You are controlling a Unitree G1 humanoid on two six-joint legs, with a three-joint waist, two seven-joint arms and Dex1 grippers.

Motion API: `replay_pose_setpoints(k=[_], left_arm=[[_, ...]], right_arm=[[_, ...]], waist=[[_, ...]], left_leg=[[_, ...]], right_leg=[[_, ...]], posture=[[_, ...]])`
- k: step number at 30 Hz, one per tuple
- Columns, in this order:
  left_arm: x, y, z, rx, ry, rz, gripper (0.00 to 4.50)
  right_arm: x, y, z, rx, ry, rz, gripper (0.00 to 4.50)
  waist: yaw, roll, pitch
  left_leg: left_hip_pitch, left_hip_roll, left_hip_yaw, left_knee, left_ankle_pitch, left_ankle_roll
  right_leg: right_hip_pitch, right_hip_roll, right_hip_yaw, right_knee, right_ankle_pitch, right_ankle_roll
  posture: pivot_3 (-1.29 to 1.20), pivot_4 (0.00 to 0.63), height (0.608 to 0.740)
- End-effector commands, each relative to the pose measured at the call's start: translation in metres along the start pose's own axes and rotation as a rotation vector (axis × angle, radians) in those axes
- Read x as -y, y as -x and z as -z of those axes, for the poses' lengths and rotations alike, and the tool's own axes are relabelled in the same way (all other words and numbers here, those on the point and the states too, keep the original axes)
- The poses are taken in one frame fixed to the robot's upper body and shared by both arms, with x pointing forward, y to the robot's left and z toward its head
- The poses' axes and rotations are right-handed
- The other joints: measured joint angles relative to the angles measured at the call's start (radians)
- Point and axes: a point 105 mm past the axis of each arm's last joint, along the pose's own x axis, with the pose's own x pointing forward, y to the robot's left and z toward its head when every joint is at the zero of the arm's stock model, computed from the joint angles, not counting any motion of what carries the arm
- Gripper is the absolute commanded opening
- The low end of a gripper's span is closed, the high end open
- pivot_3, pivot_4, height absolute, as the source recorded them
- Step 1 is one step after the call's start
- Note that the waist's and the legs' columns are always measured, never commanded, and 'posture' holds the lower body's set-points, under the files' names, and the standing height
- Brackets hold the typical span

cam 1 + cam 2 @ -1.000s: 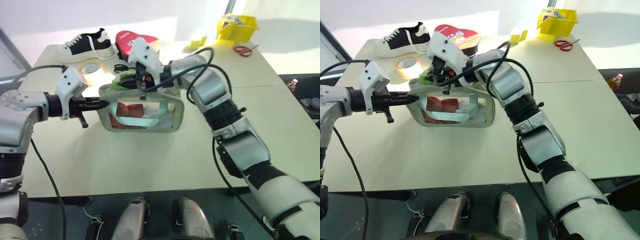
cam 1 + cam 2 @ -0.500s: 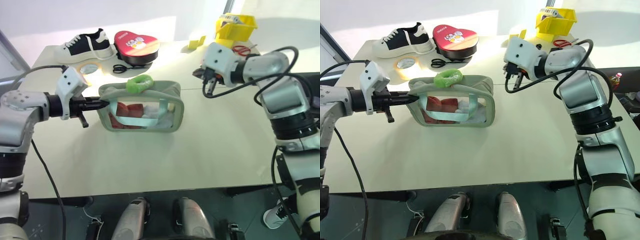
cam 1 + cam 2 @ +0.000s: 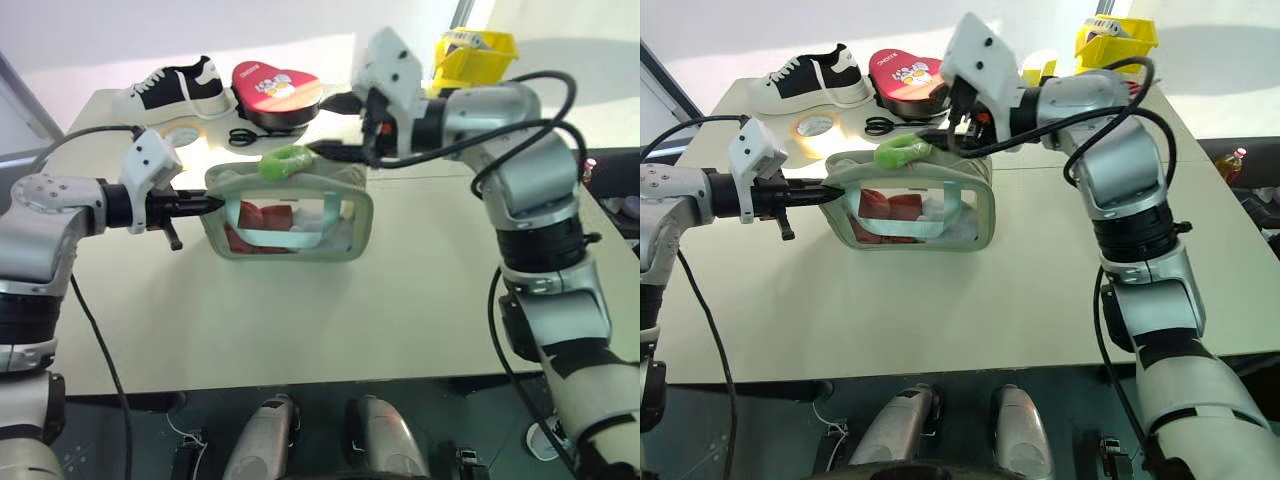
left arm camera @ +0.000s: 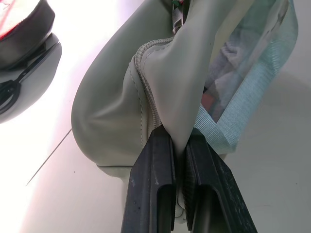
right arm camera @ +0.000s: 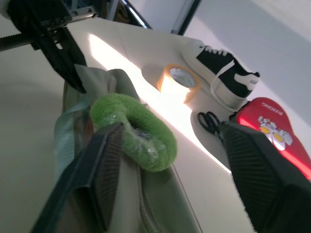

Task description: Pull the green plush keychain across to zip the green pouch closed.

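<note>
Left pincer (image 4: 179, 160) pinches green pouch (image 4: 116, 111); right pincer (image 5: 170, 160) agape

The near half of the table (image 3: 330, 320) lies bare, giving open passage toward the green pouch (image 3: 290, 215) from six o'clock. At nine o'clock the left gripper (image 3: 205, 204) blocks that end, pinching its edge. Toward twelve o'clock, scissors (image 3: 243, 136), a tape roll (image 3: 813, 126) and a red heart-shaped tin (image 3: 275, 88) crowd the way.
</note>
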Motion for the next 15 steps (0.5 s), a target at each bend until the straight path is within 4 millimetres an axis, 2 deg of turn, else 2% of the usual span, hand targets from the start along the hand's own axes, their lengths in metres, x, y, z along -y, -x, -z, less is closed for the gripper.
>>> replay_pose_setpoints(k=[1, 4, 7, 12, 15], left_arm=[[-0.001, 0.006, -0.010, 0.020, -0.040, -0.011, 0.00], [0.001, 0.007, -0.009, 0.019, -0.040, -0.014, 0.00], [0.002, 0.007, -0.008, 0.019, -0.038, -0.016, 0.00], [0.003, 0.008, -0.007, 0.016, -0.037, -0.023, 0.00], [0.002, 0.008, -0.007, 0.019, -0.034, -0.030, 0.00]], right_arm=[[-0.009, -0.010, -0.017, 0.061, 0.039, -0.047, 3.42], [-0.019, -0.027, -0.014, 0.066, 0.018, -0.085, 3.42], [-0.019, -0.039, -0.003, 0.044, 0.001, -0.077, 3.42], [-0.020, -0.042, 0.003, 0.031, -0.014, -0.091, 3.42], [-0.017, -0.038, 0.003, 0.033, -0.024, -0.086, 2.57]], waist=[[-0.001, 0.000, 0.000], [-0.002, 0.000, 0.000], [0.000, 0.000, 0.000], [0.000, 0.000, 0.000], [-0.001, 0.000, 0.000]], left_leg=[[0.000, 0.000, 0.000, 0.000, 0.000, 0.000], [0.000, 0.001, 0.000, 0.000, 0.000, 0.000], [0.000, 0.001, 0.000, 0.000, 0.000, -0.001], [0.000, 0.000, 0.000, 0.001, 0.000, -0.001], [0.000, 0.001, 0.000, 0.000, 0.001, -0.001]], right_leg=[[0.000, 0.000, 0.000, 0.000, 0.000, 0.000], [0.000, 0.001, 0.000, 0.001, 0.000, 0.000], [0.000, 0.001, 0.000, 0.001, 0.000, 0.000], [-0.001, 0.001, 0.000, 0.001, 0.000, 0.000], [-0.001, 0.001, 0.000, 0.001, 0.000, 0.000]], posture=[[0.00, 0.150, 0.740], [0.00, 0.150, 0.740], [0.00, 0.150, 0.740], [0.00, 0.150, 0.740], [0.00, 0.150, 0.740]])
